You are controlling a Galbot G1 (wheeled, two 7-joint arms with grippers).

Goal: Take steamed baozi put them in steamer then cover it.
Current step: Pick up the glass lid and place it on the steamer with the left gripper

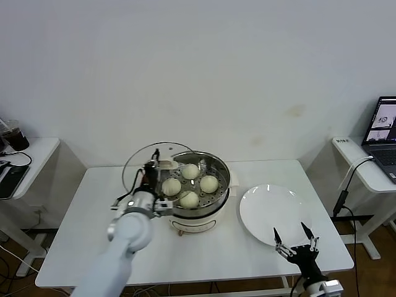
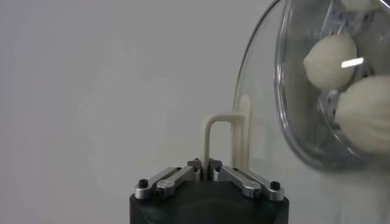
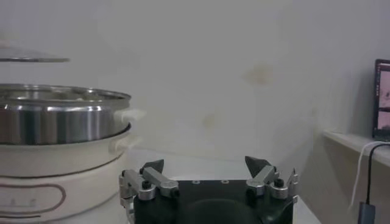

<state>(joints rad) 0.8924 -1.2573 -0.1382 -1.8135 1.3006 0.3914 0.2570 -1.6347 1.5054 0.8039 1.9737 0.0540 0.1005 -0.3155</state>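
Several cream-white baozi (image 1: 189, 199) sit in the shiny steel steamer (image 1: 218, 197) on its cream pot base at mid-table. My left gripper (image 1: 153, 168) is shut on the cream handle (image 2: 208, 137) of the clear glass cover (image 1: 137, 162), holding it about level, higher than the steamer, at the steamer's far-left edge. In the left wrist view the cover (image 2: 256, 91) has baozi (image 2: 330, 61) showing through it. My right gripper (image 1: 296, 238) is open and empty near the table's front right, beside the white plate. The steamer (image 3: 58, 115) also shows in the right wrist view.
An empty white plate (image 1: 270, 212) lies right of the steamer. The pot base has a small front knob (image 1: 180, 233). Side desks stand left and right of the table; a laptop (image 1: 386, 129) is on the right one.
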